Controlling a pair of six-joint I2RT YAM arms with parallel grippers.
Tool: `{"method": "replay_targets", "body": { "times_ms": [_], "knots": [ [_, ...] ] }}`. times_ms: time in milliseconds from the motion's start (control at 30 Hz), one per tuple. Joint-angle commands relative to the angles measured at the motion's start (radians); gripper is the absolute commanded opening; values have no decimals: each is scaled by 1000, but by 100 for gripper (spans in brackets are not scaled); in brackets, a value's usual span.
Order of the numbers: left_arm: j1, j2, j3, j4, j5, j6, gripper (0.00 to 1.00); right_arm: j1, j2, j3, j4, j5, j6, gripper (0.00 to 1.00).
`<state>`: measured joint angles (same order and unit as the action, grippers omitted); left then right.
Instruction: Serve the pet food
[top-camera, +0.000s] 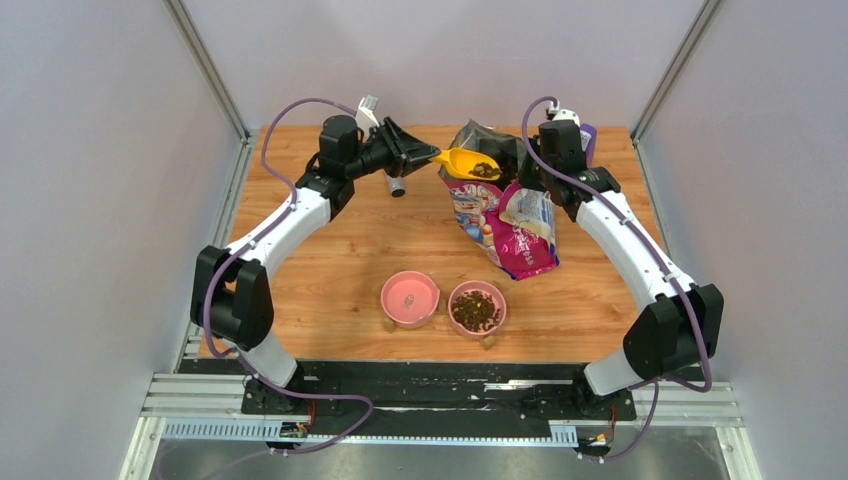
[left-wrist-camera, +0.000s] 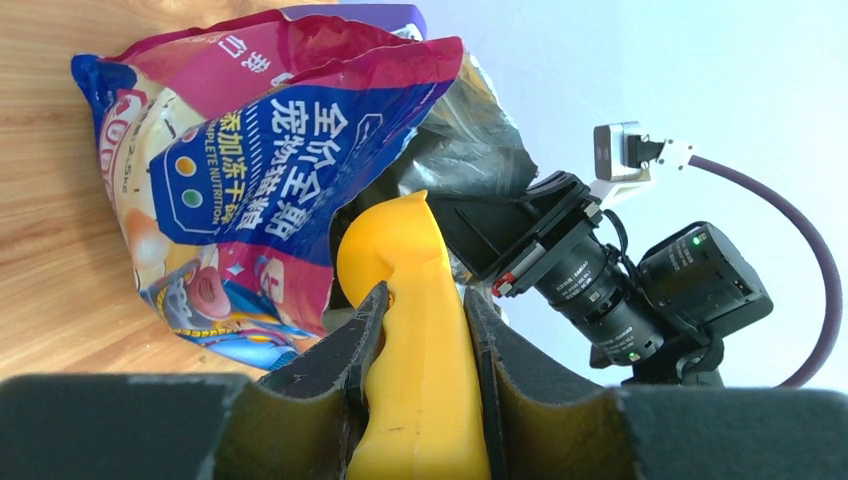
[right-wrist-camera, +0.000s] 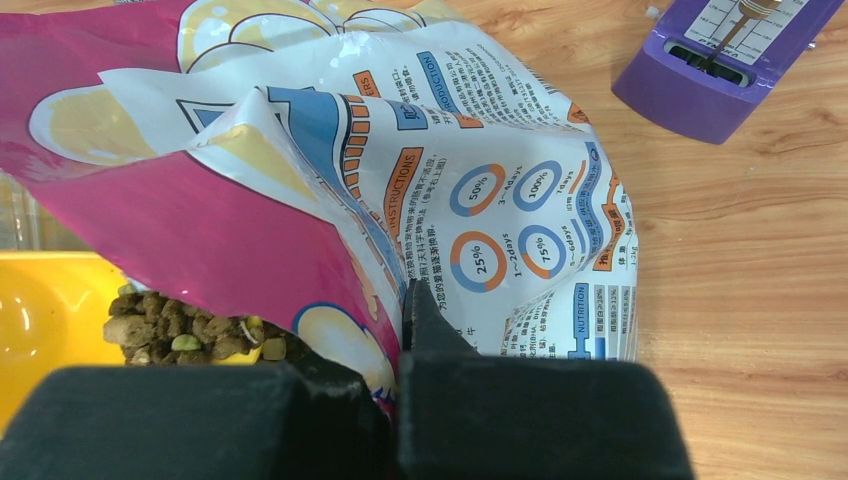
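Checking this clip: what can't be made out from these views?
Left wrist: the pet food, hidden behind the scoop itself.
Right wrist: most of the scoop, cut off by the edge, covered by the bag.
Top: the speck in the left pink bowl, too small.

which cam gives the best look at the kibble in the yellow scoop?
Right wrist: the kibble sits close up in the yellow scoop, pellets distinct, though the food bag covers part. Top external shows it only as a small dark patch in the scoop. Left wrist shows the scoop's back, no kibble.
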<state>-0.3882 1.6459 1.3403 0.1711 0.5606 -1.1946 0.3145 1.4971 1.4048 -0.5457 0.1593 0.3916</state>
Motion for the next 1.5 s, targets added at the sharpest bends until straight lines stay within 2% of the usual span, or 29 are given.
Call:
{"method": "replay_targets", "body": {
  "times_ms": [0,200,433,800,900,1200,1467],
  "knots": [
    [32,-66,-37,115,50,-74,0,-5,-35,-9,-14,27,4,0],
    [70,-94,-116,233,103,-176,0,-6,-37,-9,-13,20,3,0],
    [99,-106,-206,455,117,-365,0,-5,-40,-10,-14,22,-5,0],
    [140,-208,-284,499,155,-383,0,-16,-46,-12,-15,22,-11,0],
    [162,-265,-328,483,189,-353,0,-21,-44,-8,-15,18,-13,0],
    [196,-468,-463,210,371,-137,0,-30,-34,5,-18,8,-33,0],
    [224,-625,-650,163,422,-141,0,-40,-35,-4,-21,16,-48,0]
  ]
}}
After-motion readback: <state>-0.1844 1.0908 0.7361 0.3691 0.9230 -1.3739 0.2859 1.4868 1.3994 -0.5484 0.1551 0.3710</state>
